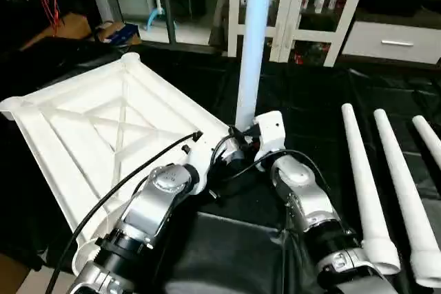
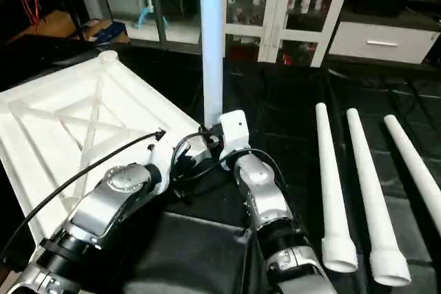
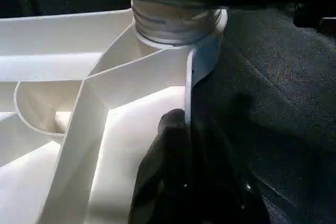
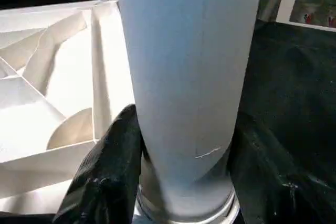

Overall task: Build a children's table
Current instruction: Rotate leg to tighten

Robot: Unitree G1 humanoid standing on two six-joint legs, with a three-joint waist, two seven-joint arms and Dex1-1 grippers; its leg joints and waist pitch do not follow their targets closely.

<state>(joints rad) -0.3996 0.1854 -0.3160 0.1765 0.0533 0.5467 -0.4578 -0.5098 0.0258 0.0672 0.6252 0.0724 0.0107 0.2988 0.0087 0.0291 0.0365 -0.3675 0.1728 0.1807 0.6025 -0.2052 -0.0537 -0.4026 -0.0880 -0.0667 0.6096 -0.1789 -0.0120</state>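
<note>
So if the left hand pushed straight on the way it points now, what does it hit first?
Most likely the leg's threaded base seated in the tabletop's corner socket; the left hand is shut on the tabletop's edge wall just short of it.

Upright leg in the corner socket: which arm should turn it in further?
Right. Its tool already straddles the upright leg just above the corner socket. The left tool is shut on the tabletop's edge rib, better placed for steadying the top.

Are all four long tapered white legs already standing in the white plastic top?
No, one leg stands upright; three legs lie on the black cloth.
</note>
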